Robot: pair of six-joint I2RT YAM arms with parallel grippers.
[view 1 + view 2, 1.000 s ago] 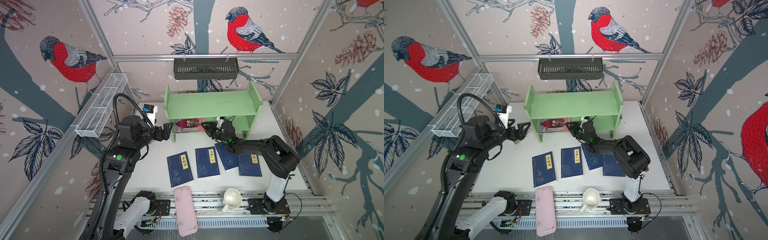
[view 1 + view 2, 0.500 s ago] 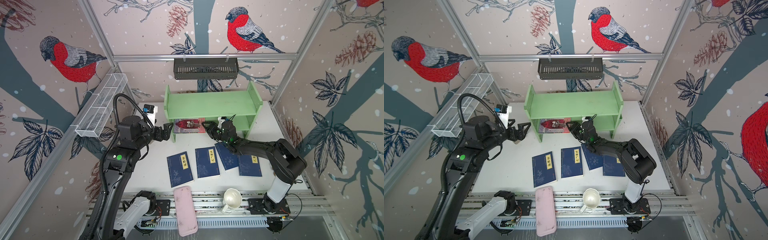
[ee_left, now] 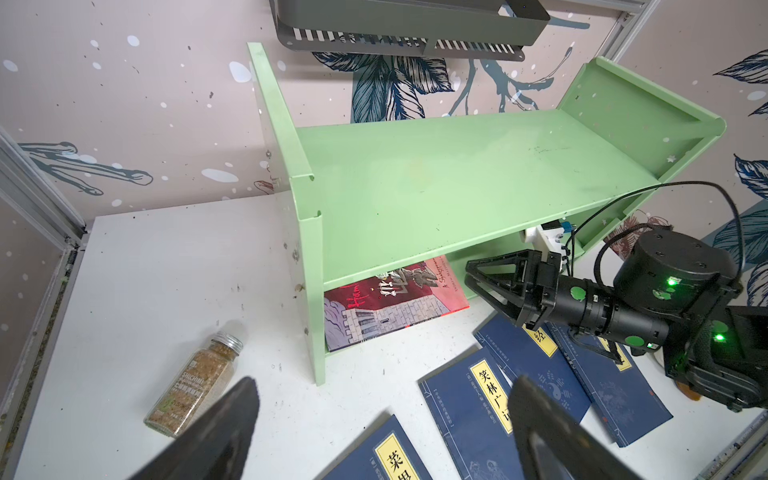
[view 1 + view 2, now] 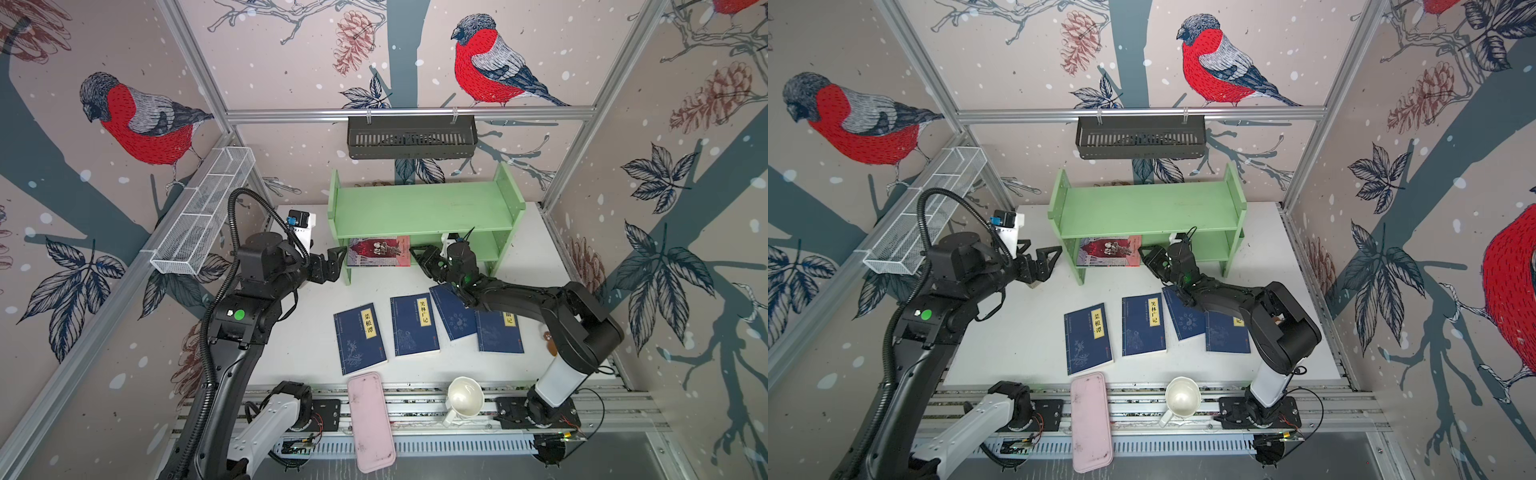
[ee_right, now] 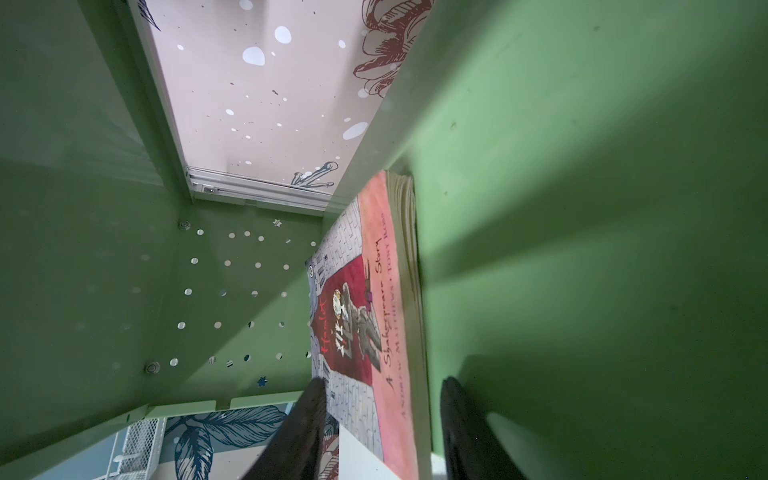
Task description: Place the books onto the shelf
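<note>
My left gripper (image 4: pixel 337 264) hangs wide open just beside the left panel of the shelf (image 4: pixel 419 208). My right gripper (image 4: pixel 417 259) stands parted around the near end of the red book (image 4: pixel 378 251), unclamped. That book lies flat at the lower tier's left end. Four blue books (image 4: pixel 359 338) lie on the bench (image 4: pixel 307 332), before the shelf

Robot lab test cell: aluminium frame (image 4: pixel 291 113) boxing white table (image 4: pixel 316 357), printed bird-pattern panels (image 4: pixel 291 54) as walls, arm bases (image 4: pixel 536 409) bolted to slotted rail (image 4: pixel 419 405), bare circuit board (image 4: pixel 297 448).
</note>
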